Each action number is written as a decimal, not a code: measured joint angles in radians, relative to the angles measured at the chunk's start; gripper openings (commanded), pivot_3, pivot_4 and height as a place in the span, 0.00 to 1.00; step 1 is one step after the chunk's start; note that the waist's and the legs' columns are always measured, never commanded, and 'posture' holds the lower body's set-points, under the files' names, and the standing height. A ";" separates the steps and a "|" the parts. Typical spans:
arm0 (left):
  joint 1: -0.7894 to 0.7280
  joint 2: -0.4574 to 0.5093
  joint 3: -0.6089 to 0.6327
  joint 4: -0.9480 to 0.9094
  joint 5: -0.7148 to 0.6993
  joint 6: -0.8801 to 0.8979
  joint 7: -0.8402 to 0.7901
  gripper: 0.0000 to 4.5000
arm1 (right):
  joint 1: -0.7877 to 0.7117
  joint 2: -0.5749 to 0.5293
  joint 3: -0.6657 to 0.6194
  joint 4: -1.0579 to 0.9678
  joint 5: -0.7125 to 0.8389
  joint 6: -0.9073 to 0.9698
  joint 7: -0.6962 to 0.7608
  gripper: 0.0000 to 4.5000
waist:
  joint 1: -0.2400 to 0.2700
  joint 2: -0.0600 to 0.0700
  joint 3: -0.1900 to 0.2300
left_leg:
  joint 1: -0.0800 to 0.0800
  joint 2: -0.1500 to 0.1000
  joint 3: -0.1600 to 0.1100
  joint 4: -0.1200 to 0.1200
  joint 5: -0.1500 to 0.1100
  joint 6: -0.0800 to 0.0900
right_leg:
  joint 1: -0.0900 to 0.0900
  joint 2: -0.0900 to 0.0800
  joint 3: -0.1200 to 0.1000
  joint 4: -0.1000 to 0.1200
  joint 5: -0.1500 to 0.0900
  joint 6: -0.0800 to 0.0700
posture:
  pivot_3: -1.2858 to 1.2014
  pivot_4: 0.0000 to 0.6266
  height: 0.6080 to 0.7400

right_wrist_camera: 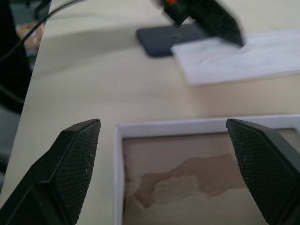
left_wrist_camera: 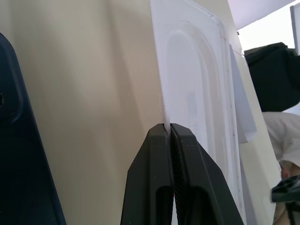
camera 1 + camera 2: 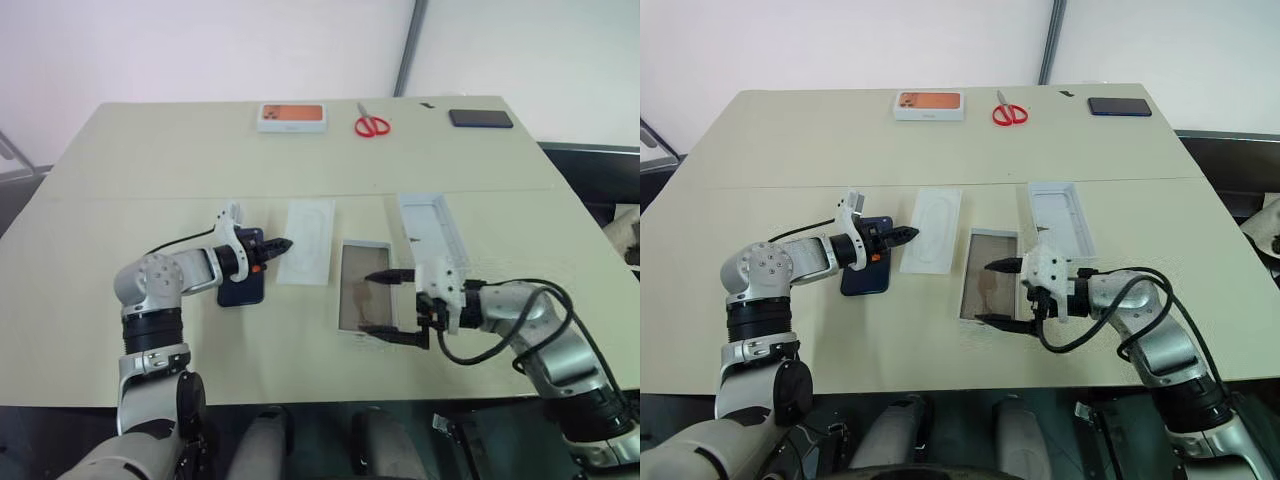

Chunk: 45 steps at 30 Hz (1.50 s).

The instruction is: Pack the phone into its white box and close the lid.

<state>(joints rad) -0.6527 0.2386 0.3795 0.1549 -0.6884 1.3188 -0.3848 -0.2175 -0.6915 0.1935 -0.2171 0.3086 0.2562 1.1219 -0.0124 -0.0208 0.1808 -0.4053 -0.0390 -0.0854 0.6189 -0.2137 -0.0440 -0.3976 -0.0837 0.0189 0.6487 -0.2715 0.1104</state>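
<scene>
The phone (image 3: 243,290), dark blue, lies flat on the tan table (image 3: 150,170), partly under the left wrist, just behind the left gripper (image 3: 281,245). That gripper's two black fingers are pressed together, and in the left wrist view their tips pinch the near edge of the flat white insert (image 2: 197,93) with an oval recess, which lies just to the right of the phone. The phone itself is not gripped.

Right of the insert sits the white box (image 3: 363,290), open, its tan-brown floor showing. The right gripper (image 3: 384,303) hangs over the near end of this box with its fingers spread wide, one tip over the middle of the box, the other at its near edge; they hold nothing. In the right wrist view the box's white rim runs between the two fingertips (image 1: 77,154).

Just right of the box and a little farther back lies the lid (image 3: 432,232), inner side up, all white.

Along the far edge of the table are a white box with an orange picture (image 3: 292,117), red-handled scissors (image 3: 372,124) and a black phone (image 3: 480,118), well apart from the rest.
</scene>
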 measured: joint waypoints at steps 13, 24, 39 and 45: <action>0.000 -0.009 0.025 -0.021 -0.002 -0.008 0.043 0.00 | -0.069 0.002 0.077 0.107 -0.125 -0.086 0.043 0.02 | 0.000 0.000 0.000 | 0.000 0.000 0.000 0.000 0.000 0.000 | 0.000 0.000 0.000 0.000 0.000 0.000 | 0.52 0.24 1.00; -0.079 -0.032 0.068 0.006 -0.041 -0.016 0.084 0.00 | -0.222 0.127 0.109 0.286 -0.243 -0.224 -0.037 0.02 | -0.004 -0.001 0.000 | 0.000 0.000 0.000 0.000 0.001 -0.002 | -0.001 0.001 0.000 0.000 0.000 0.000 | 0.52 0.24 1.00; -0.084 -0.104 -0.008 0.025 -0.028 -0.075 0.112 0.00 | -0.249 0.175 0.065 0.280 -0.193 -0.161 -0.046 0.42 | -0.001 -0.001 0.001 | -0.001 0.000 0.000 0.000 0.001 -0.002 | -0.002 0.000 0.000 0.000 0.000 0.000 | 0.52 0.24 1.00; -0.075 -0.118 -0.047 0.028 -0.010 -0.091 0.125 0.00 | -0.180 0.019 -0.035 0.233 -0.148 -0.129 -0.008 0.42 | 0.001 -0.001 0.001 | -0.001 -0.001 0.000 0.000 0.001 -0.002 | -0.001 0.000 0.000 0.000 0.000 0.000 | 0.52 0.24 1.00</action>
<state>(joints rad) -0.7273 0.1209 0.3324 0.1824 -0.6980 1.2281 -0.2594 -0.3976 -0.6725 0.1584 0.0160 0.1609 0.1267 1.1140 -0.0109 -0.0218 0.1814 -0.4066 -0.0397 -0.0857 0.6188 -0.2128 -0.0459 -0.3986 -0.0837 0.0186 0.6485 -0.2712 0.1105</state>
